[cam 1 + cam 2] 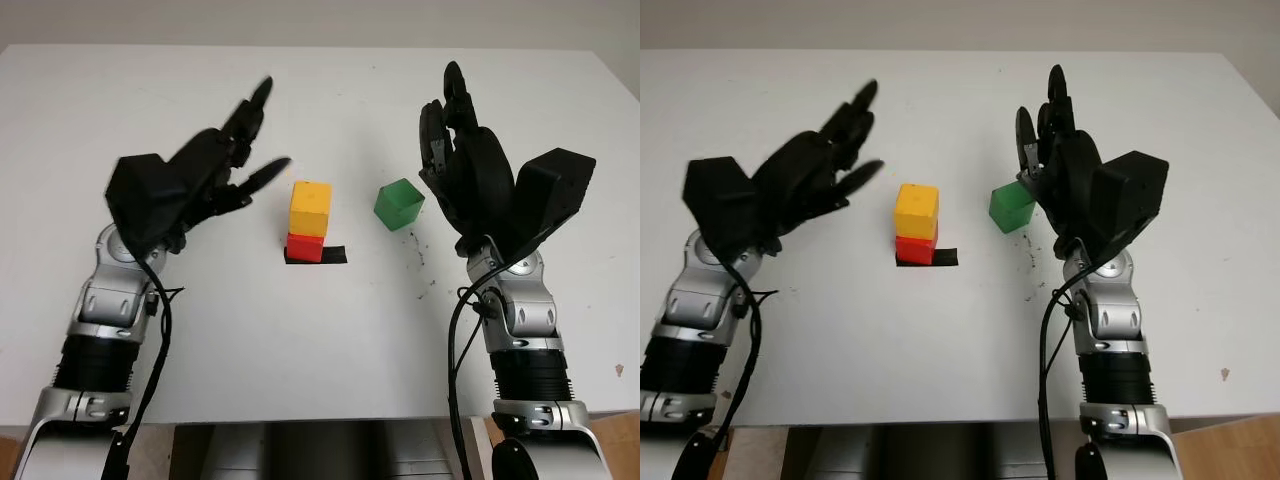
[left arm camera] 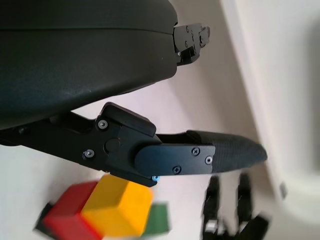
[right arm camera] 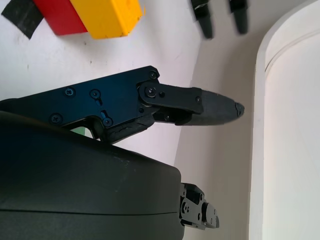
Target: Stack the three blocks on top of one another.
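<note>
White table [image 1: 320, 350], both arms up over it. Left hand [image 1: 215, 170] open, holding nothing; right hand [image 1: 465, 165] likewise open and holding nothing. Between the hands, nearer the left: yellow block [image 1: 310, 207] sits on red block [image 1: 306, 246], which rests on a black tape mark [image 1: 335, 256]. Green block [image 1: 399, 203] on the table just inside the right hand, not gripped. Two of three stacked; green looks left to place on top.

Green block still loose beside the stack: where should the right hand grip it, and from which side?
Probably from above, fingers on two opposite side faces of the green block: it sits flat, apart from the yellow block, with the open right hand beside it.
</note>
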{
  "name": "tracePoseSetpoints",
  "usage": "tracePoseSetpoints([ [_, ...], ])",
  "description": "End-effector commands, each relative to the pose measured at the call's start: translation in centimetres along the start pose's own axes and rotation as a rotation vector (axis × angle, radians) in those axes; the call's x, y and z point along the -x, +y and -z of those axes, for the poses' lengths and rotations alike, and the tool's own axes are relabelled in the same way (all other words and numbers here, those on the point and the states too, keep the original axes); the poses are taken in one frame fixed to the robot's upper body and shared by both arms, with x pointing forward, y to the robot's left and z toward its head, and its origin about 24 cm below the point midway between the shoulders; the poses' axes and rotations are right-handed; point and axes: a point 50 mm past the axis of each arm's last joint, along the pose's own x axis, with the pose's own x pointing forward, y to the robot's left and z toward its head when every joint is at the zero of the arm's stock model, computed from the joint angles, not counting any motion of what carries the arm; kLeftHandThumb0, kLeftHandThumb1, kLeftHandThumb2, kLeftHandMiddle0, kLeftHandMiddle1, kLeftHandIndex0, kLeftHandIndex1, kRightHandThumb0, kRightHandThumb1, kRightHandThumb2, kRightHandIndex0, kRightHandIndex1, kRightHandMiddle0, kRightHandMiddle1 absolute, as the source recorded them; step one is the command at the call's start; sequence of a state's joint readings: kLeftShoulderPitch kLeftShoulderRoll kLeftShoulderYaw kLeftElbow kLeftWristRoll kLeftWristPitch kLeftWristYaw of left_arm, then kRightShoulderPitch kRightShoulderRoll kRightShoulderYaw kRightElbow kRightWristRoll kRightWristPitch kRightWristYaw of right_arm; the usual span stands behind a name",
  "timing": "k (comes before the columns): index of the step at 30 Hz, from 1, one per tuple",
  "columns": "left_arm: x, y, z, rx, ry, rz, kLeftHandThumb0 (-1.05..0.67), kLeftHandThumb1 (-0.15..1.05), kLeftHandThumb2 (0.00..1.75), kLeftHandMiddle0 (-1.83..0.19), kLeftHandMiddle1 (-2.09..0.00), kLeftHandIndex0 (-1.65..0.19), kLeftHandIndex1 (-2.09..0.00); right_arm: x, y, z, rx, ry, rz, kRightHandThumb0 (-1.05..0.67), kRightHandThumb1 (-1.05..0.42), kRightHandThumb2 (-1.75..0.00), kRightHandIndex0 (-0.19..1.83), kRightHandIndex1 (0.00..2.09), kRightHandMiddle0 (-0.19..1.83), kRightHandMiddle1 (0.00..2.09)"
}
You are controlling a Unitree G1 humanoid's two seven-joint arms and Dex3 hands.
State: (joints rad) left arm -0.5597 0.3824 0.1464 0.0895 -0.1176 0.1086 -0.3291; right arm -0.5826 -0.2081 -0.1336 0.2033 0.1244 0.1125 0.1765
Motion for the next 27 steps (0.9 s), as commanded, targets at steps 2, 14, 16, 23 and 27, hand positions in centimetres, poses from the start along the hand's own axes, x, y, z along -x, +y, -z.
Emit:
tracePoseSetpoints([
  [2,1.1,1.5,0.1,0.057,0.007,-0.123,-0.86,1.05,0.51,0.18,-0.04,0.13,-0.06,-0.7,-1.3,-1.3,0.106,-0.02,-0.008,-0.8,-1.05,-0.29,-0.19,0.0,-0.18,0.02],
  [14,3.2,4.3,2.6,0.012,0.178,-0.373,-0.83,1.05,0.62,0.19,0.0,0.15,-0.06,-3.2,-5.0,-5.1,0.647,0.071,-0.258,-0.82,-1.02,-0.07,-0.04,0.5,-0.04,0.07],
  [16,3.5,3.9,3.4,0.013,0.201,-0.394,-0.8,1.05,0.64,0.19,-0.01,0.14,-0.06,-3.6,-5.1,-5.9,0.787,0.082,-0.298,-0.76,-0.97,-0.05,-0.13,0.35,0.01,0.07],
  [23,3.6,3.0,4.4,0.039,0.223,-0.429,-0.79,1.05,0.63,0.19,0.0,0.15,-0.05,-4.9,-5.0,-7.1,1.187,0.132,-0.401,-0.74,-0.89,-0.04,0.0,0.15,0.1,0.08],
  [27,3.6,2.9,4.4,0.027,0.223,-0.436,-0.78,1.05,0.64,0.19,-0.01,0.15,-0.05,-5.3,-4.5,-6.8,1.35,0.129,-0.452,-0.7,-0.86,-0.04,0.06,0.14,0.16,0.09],
])
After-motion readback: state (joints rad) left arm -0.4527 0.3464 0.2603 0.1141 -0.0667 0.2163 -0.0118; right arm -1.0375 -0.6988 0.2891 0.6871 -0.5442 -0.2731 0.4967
